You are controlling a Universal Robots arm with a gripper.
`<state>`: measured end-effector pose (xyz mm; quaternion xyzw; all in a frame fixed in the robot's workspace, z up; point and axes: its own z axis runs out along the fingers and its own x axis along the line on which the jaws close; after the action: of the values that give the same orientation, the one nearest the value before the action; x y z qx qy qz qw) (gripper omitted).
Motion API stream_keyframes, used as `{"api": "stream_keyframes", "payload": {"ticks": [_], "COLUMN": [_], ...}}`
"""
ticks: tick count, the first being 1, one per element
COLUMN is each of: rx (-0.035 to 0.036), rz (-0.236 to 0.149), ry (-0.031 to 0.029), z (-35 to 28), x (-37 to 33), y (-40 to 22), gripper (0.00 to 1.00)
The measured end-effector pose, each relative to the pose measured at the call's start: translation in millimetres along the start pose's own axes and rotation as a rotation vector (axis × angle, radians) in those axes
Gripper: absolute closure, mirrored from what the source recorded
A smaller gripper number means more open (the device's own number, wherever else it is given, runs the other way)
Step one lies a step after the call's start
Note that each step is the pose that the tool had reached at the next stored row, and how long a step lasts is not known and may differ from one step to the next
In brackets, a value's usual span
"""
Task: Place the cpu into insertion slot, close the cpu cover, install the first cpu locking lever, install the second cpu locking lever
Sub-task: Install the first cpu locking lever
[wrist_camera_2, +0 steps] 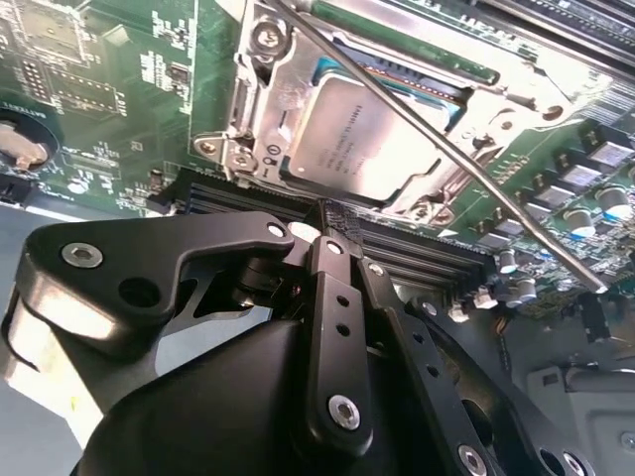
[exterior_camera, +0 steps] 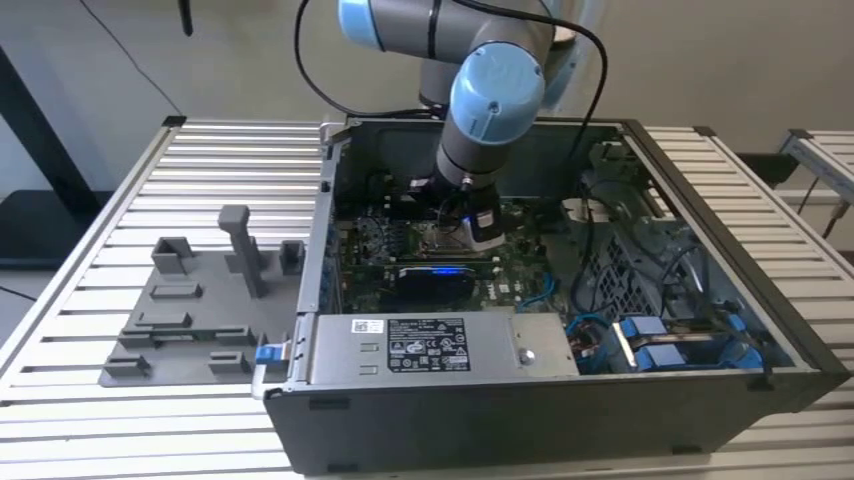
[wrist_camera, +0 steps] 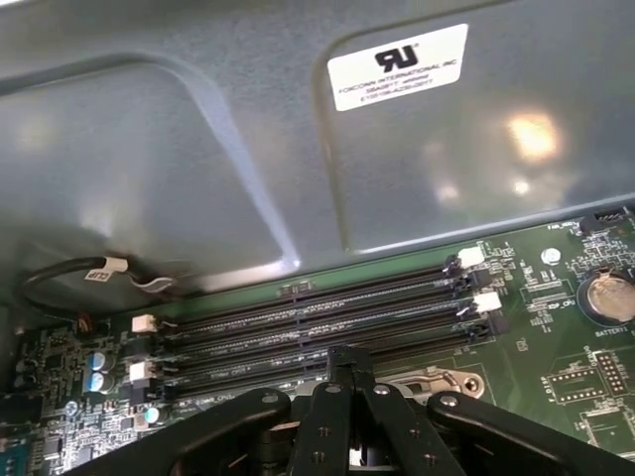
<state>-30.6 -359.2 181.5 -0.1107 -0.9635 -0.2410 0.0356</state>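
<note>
Inside the open black computer case [exterior_camera: 561, 400], the flat silver-grey square cpu [wrist_camera_2: 362, 139] lies seated in the silver-rimmed insertion slot [wrist_camera_2: 260, 109] on the green circuit board [wrist_camera_2: 119, 89]. A thin metal locking lever [wrist_camera_2: 466, 164] slants across it. The black gripper [wrist_camera_2: 325, 213] hovers just beside the socket, fingers pressed together on nothing.

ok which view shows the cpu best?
Second wrist view: the cpu sits in the insertion slot, its top face marked with lettering, a thin lever crossing it. In the exterior view, the arm covers that area. The first wrist view faces the memory slots.

Arm [exterior_camera: 491, 95] reaching steeply down; hand [wrist_camera_2: 327, 220] black, fingers pressed together, empty.
</note>
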Motion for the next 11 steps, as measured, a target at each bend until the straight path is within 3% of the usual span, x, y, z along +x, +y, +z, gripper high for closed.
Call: {"api": "stream_keyframes", "payload": {"ticks": [11], "rx": [0.0004], "rz": [-0.003], "ry": [0.0013], "z": [-0.1], "x": [-8.6], "y": [2.0], "gripper": [0.89]}}
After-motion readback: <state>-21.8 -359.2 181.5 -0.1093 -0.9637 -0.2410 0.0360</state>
